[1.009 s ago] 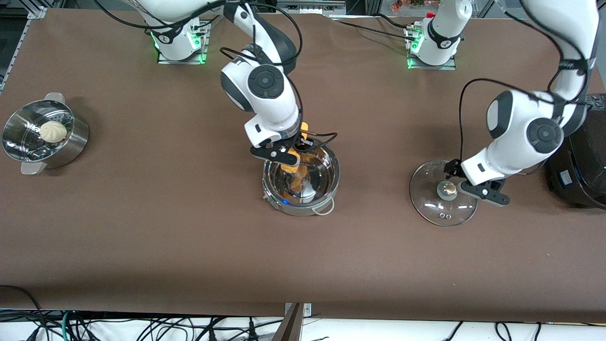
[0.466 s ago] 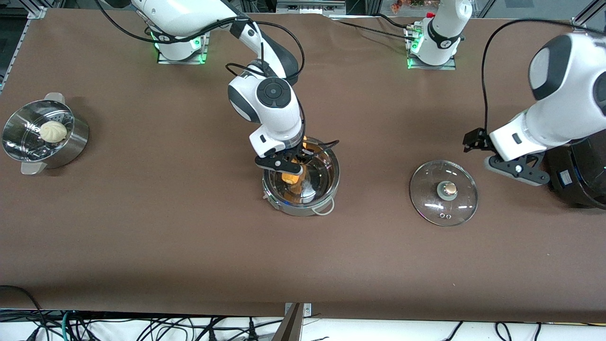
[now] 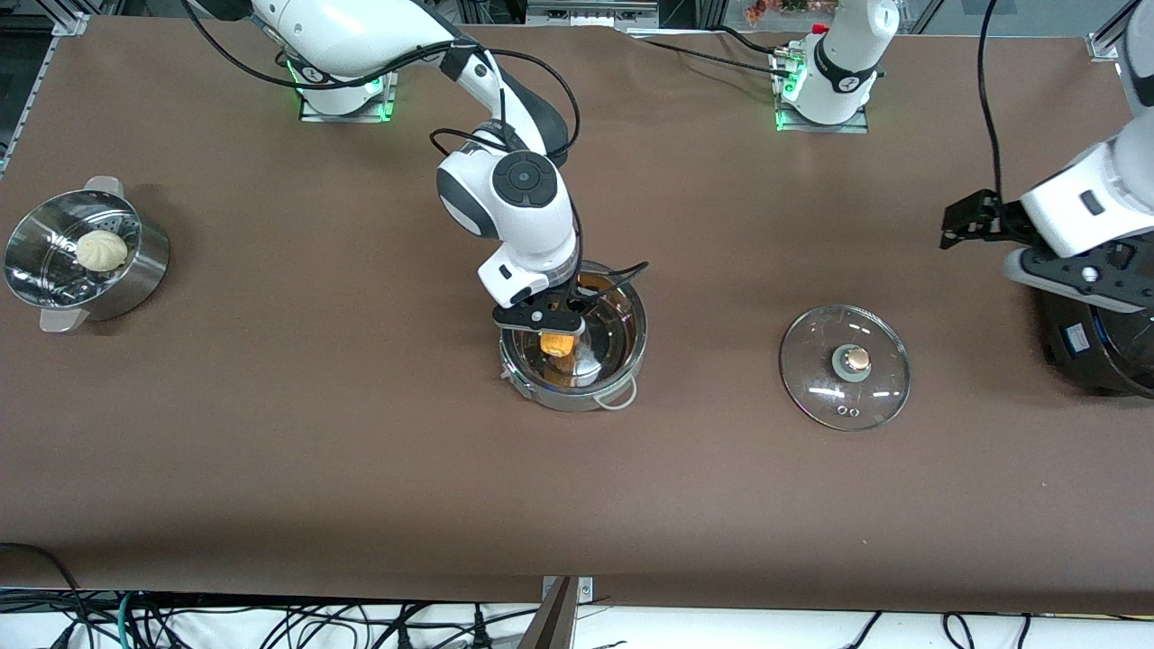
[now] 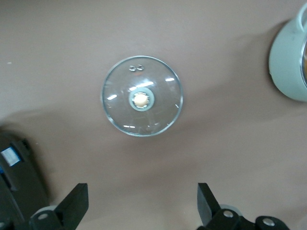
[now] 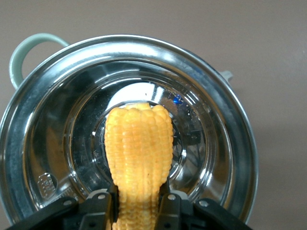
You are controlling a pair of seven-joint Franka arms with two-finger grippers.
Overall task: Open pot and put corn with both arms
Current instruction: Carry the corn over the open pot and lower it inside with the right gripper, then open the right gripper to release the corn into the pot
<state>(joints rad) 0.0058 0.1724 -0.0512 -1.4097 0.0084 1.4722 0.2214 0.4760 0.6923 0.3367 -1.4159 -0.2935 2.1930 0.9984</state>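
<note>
since the lid (image 3: 845,367) lies flat on the table, knob up, well apart from the pot (image 3: 574,347) toward the left arm's end, i judge the opening part as done and the pot mouth is free for the corn.

i see the right gripper (image 3: 552,321) low over the pot, clenched on the corn (image 3: 559,343) at one end. in the right wrist view the cob (image 5: 138,158) hangs down into the steel bowl, its free end pointing to the middle of the bottom. i think it is held by the end so the fingers stay near the rim and do not need to go deep inside. if the cob already touches the bottom, i cannot tell.

left gripper (image 3: 1068,273) is up in the air over the edge of the black cooker (image 3: 1095,347), fingers released and spread wide w/ nothing between them (left wrist view shows both tips apart, lid far below). this arm is still moving up and away from the lid, prob. to leave room for the right arm.

steamer basket (image 3: 86,261) w/ the bun (image 3: 100,250) sits at the right arm's end, not part of this job.

next, imo: lower a bit, tilt the cob flat, let go.
</note>
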